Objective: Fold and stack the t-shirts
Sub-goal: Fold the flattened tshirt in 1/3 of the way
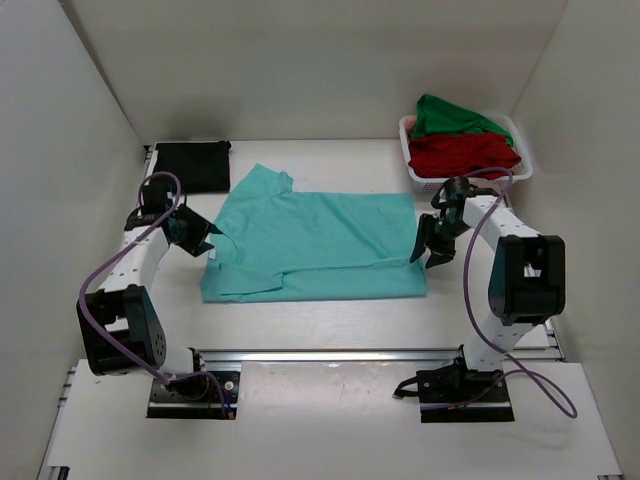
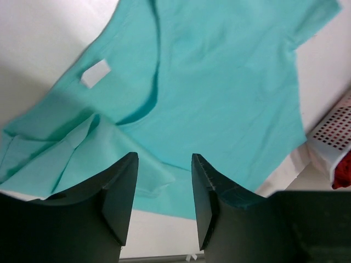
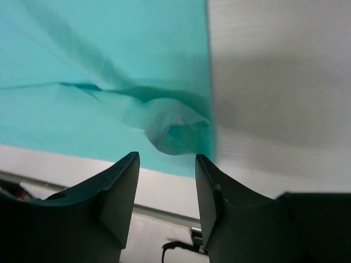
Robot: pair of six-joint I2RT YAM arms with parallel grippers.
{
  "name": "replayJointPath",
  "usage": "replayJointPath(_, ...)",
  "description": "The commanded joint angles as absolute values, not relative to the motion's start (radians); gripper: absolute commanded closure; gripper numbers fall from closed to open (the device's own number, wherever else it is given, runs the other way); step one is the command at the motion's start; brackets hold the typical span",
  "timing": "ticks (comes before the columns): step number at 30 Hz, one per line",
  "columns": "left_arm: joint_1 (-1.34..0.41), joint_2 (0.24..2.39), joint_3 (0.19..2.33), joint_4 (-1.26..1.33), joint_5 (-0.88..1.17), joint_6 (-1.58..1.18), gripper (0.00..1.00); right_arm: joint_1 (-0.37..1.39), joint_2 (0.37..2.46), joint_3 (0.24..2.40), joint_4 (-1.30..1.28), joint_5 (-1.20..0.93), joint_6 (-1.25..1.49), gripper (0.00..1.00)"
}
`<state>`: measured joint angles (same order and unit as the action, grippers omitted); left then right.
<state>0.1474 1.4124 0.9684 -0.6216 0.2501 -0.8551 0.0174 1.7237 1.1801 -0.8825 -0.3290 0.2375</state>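
The teal t-shirt (image 1: 318,242) lies spread on the table, its near edge folded over itself. Its white neck label (image 2: 95,74) shows in the left wrist view. My left gripper (image 1: 207,238) is open and empty, just above the shirt's left edge (image 2: 137,175). My right gripper (image 1: 430,254) is open and empty, just above the shirt's right hem, where a small bunched fold (image 3: 178,131) lies. A folded black t-shirt (image 1: 192,165) lies at the back left. The red t-shirt (image 1: 462,154) and the green t-shirt (image 1: 450,117) sit in the white basket (image 1: 412,160).
The white lattice basket stands at the back right, its corner visible in the left wrist view (image 2: 334,139). White walls enclose the table on three sides. A metal rail (image 1: 350,355) runs along the near edge between the arm bases.
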Motion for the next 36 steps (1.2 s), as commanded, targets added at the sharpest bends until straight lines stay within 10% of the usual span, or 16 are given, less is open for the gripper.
replayJointPath(1, 0.141, 1.404, 1.029, -0.597, 0.241, -0.842, 0.45, 0.002, 1.645, 1.233, -0.884, -0.181, 0.255, 0.57)
replayJointPath(23, -0.080, 1.603, 0.858, -0.431, 0.115, -0.799, 0.49, 0.195, 1.620, 0.925, -0.523, -0.292, 0.350, 0.63)
replayJointPath(36, -0.107, 1.217, 0.618, -0.609, 0.159, -0.790, 0.46, 0.229, 1.379, 0.699, -0.733, -0.261, 0.370, 0.62)
